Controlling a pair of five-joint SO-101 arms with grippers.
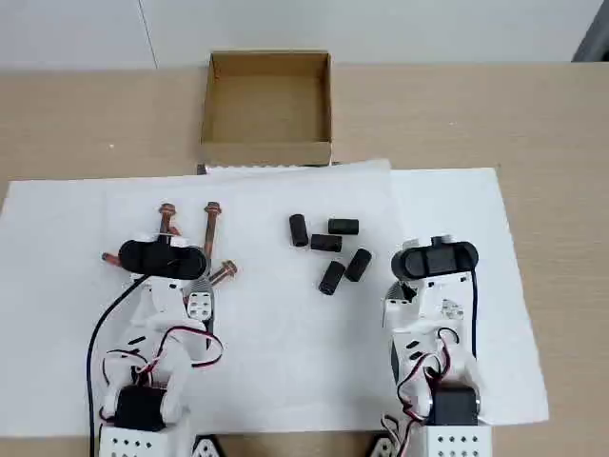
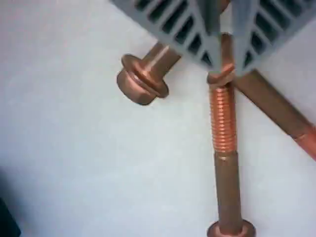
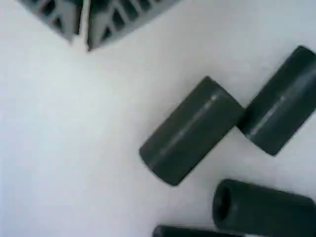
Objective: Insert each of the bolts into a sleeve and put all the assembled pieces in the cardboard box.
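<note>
The left pincer (image 2: 224,69) is drawn narrow, its ribbed fingers (image 2: 173,22) closed on the flanged head of a slanting bolt (image 2: 223,128). The bolt lies flat on the paper (image 2: 74,163) with its threaded end pointing away from the jaws. How much of the tip stands free past the jaws I cannot tell. A second bolt (image 2: 143,79) lies just beside it, its shank running under one finger. A third (image 2: 276,111) runs straight down the wrist view and meets the gripped one close to the jaws.

From above, the left pincer (image 1: 162,257) sits low over the fan of bolts (image 1: 211,224) on the left half of the paper.

The right pincer (image 3: 80,43) holds nothing, its fingers pressed together with only a slit between them. It hangs near the sleeves (image 3: 190,131). In the high view it (image 1: 433,259) is off to one side of the five sleeves (image 1: 325,243), which lie clustered mid-paper, well apart from the bolts. The box (image 1: 266,150) stands on the tabletop (image 1: 533,114) just past the paper's far edge.

I judge this to be the very first step: the first bolt is gripped but not yet raised, and every sleeve is bare.

The next move calls for lifting that bolt straight up, so the two neighbours touching it are not dragged along. The right pincer must then open, take one sleeve across its body and turn its bore toward the bolt. Because the grip is at the head end, it is the tip that is to enter the bore, though how much of it stands free for that I cannot tell.
</note>
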